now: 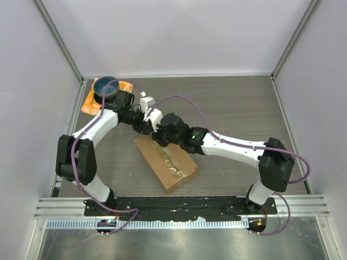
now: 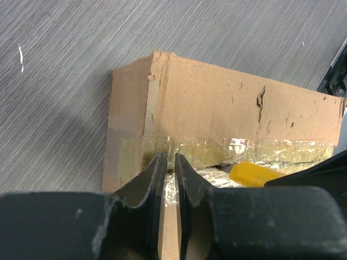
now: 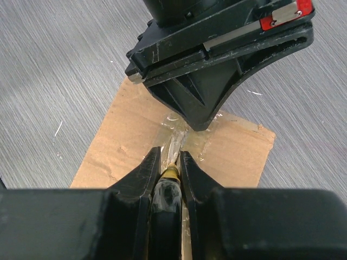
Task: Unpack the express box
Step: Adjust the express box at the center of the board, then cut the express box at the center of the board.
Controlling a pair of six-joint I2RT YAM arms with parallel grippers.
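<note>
light: bright, even | shadows: soft | glare — tape [image 2: 255, 147] on express box [image 2: 217, 103]

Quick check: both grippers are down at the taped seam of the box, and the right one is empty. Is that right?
One thing is wrong: the right gripper is not empty. The right wrist view shows it shut on a yellow-tipped tool aimed at the tape. The rest holds: it and the left gripper are down at the taped seam of the box.
</note>
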